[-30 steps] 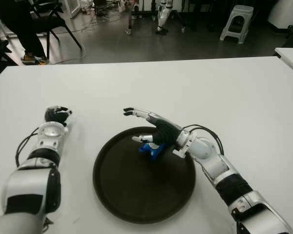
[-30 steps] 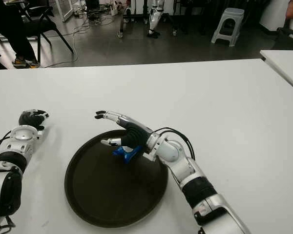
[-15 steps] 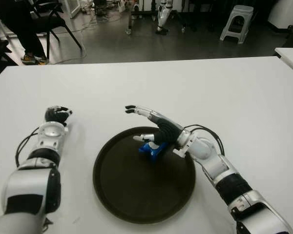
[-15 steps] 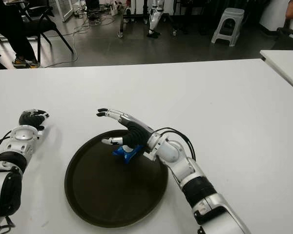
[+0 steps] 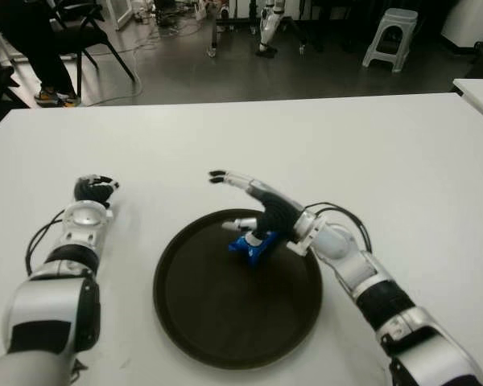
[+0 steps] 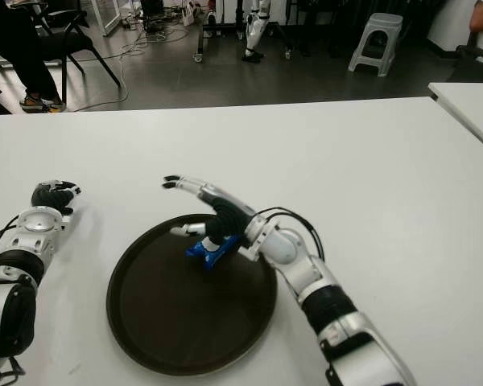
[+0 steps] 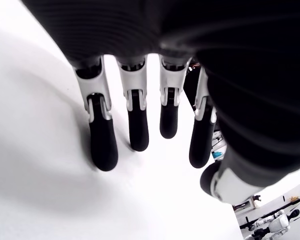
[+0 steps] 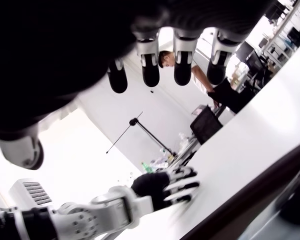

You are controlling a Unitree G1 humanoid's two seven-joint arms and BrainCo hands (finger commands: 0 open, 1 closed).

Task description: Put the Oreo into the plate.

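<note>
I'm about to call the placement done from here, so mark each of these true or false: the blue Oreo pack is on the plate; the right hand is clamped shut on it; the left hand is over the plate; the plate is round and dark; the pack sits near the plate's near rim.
1. The blue Oreo pack lies on the plate. True.
2. The right hand is clamped shut on the pack. False: its fingers are spread, and the right wrist view shows nothing held.
3. The left hand is over the plate. False: it shows over the white table, left of the plate.
4. The plate is round and dark. True.
5. The pack sits near the plate's near rim. False: it is in the far half, close under the right hand.
</note>
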